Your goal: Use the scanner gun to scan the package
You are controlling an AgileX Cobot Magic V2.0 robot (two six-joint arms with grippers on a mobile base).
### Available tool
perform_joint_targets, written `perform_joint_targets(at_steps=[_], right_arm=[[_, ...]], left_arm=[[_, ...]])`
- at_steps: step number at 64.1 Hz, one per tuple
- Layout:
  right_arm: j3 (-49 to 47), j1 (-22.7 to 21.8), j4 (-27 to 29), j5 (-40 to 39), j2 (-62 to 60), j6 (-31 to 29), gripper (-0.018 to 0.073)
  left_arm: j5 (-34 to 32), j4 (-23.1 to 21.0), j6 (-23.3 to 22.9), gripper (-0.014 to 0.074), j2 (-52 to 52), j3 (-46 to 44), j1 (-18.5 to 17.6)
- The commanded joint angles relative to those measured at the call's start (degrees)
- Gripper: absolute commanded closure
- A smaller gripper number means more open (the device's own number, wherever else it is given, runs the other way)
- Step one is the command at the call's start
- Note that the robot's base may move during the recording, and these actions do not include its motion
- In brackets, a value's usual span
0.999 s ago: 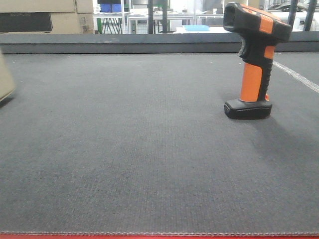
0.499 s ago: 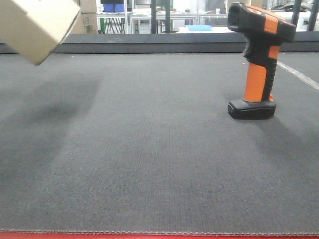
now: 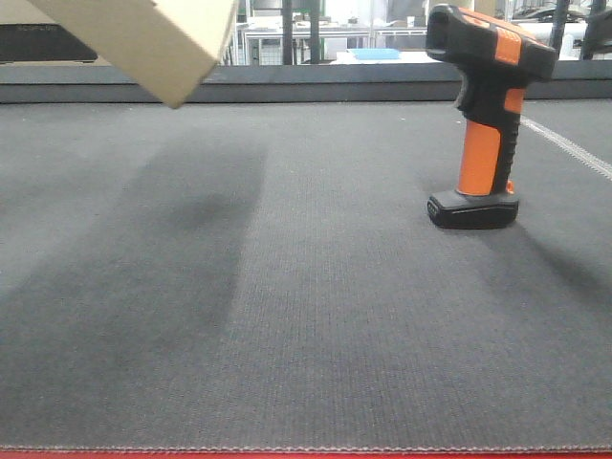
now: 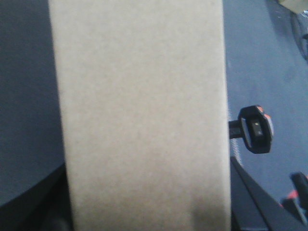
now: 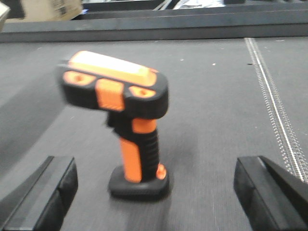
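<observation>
My left gripper clamps the box, aloft at far left. The scanner stands on the mat at right, ahead of my right gripper, which is wide open and empty. Next I'd advance and close on it.

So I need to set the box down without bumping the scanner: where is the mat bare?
The mat is bare from the scanner leftward to the picture's left edge, between the back ledge and the red front edge; the box hangs above its far left part. It's tight only on the right, where the open right gripper faces the scanner.
</observation>
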Motion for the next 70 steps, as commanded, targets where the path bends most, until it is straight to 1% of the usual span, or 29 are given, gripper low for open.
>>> perform_joint_targets(at_steps=[1, 9, 16, 18, 20, 24, 27, 33, 46, 55, 63, 70], right_arm=[[0.13, 0.21, 0.28, -8.73, 5.48, 1.85, -0.0009], [0.13, 2.45, 0.28, -13.70, 11.41, 4.41, -0.0009], [-0.07, 7.12, 0.39, -18.73, 15.41, 4.74, -0.0009], [-0.51, 8.59, 1.30, -19.47, 16.85, 4.73, -0.0009], [-1.24, 9.52, 3.59, -19.45, 17.85, 4.73, -0.0009], [-2.24, 10.45, 7.50, -19.73, 19.42, 4.73, -0.0009], [-2.77, 10.67, 9.41, -20.93, 20.75, 4.73, -0.0009], [-4.12, 10.67, 9.52, -23.68, 23.24, 4.73, -0.0009], [-8.44, 10.67, 10.48, -23.81, 28.90, 4.73, -0.0009], [-10.07, 10.67, 14.26, -25.20, 32.03, 4.73, -0.0009], [-10.07, 10.67, 14.26, -28.56, 34.09, 4.73, -0.0009], [-10.89, 10.67, 14.26, -28.18, 35.31, 4.73, -0.0009]], left_arm=[[0.40, -2.58, -0.19, 0.0708, 1.39, -0.09, -0.25], [0.61, -2.58, -0.19, 0.0708, 2.44, -0.09, -0.25], [0.97, -2.58, -0.19, 0.0708, 3.11, -0.09, -0.25], [0.99, -2.34, -0.19, 0.0708, 3.35, -0.09, -0.25], [1.09, -2.34, -0.19, 0.0708, 3.46, -0.09, -0.25], [1.09, -2.23, -0.19, 0.0708, 3.48, -0.09, -0.25], [1.09, -2.23, -0.19, 0.0708, 3.48, -0.09, -0.25], [1.09, -2.23, -0.19, 0.0708, 3.48, -0.09, -0.25], [1.09, -2.23, -0.19, 0.0708, 3.48, -0.09, -0.25], [1.09, -2.23, -0.19, 0.0708, 3.48, -0.09, -0.25], [1.09, -2.12, -0.19, 0.0708, 3.48, -0.09, -0.25], [1.09, -2.02, -0.19, 0.0708, 3.48, -0.09, -0.25]])
